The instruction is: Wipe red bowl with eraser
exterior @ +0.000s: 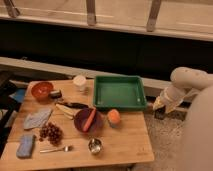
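Room's pretty dim with a warm yellowish cast. The gripper (160, 107) sits just past the right edge of a light wooden table (125, 142), so I'm using it as my landmark. Right under and in front of the fingers is a speckled grey floor (165, 145). Behind them and stretching off to the left, a pale ledge (60, 67) runs along the back of the table. Above that is a long dark panel (115, 50), nearly black. Higher up, well behind the fingers, three metal posts (90, 12) stand on a lighter surface (120, 17), either a railing or a window frame, can't tell which.
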Available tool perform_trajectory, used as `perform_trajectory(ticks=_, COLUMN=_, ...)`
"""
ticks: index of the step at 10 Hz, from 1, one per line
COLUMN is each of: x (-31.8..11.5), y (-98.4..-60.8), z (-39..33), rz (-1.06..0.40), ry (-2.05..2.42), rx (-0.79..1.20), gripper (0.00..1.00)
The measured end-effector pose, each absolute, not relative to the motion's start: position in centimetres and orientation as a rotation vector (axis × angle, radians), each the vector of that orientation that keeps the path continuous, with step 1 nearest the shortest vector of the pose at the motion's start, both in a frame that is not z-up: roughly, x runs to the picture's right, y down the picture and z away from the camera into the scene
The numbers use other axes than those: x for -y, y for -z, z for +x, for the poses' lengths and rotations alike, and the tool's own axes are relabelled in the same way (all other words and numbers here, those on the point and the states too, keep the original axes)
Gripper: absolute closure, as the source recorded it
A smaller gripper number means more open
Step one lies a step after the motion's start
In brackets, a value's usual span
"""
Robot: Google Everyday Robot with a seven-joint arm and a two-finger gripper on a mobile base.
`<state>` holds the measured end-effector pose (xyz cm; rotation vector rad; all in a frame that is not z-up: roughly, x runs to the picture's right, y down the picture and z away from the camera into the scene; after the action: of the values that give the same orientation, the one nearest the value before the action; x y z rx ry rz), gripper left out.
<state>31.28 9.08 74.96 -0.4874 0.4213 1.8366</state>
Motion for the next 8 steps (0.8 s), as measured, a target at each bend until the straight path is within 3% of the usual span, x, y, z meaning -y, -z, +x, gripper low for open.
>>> perform_trajectory(ticks=5, x=-2.0, y=-74.5, z=23.6, rz=-0.473, ry=-1.731, rx=-0.223, gripper=1.0)
perform_trajectory(ticks=8, x=-1.2, y=-74.4, z=22.2, rz=-0.479, ry=-1.709, rx=-0.199, gripper=1.0)
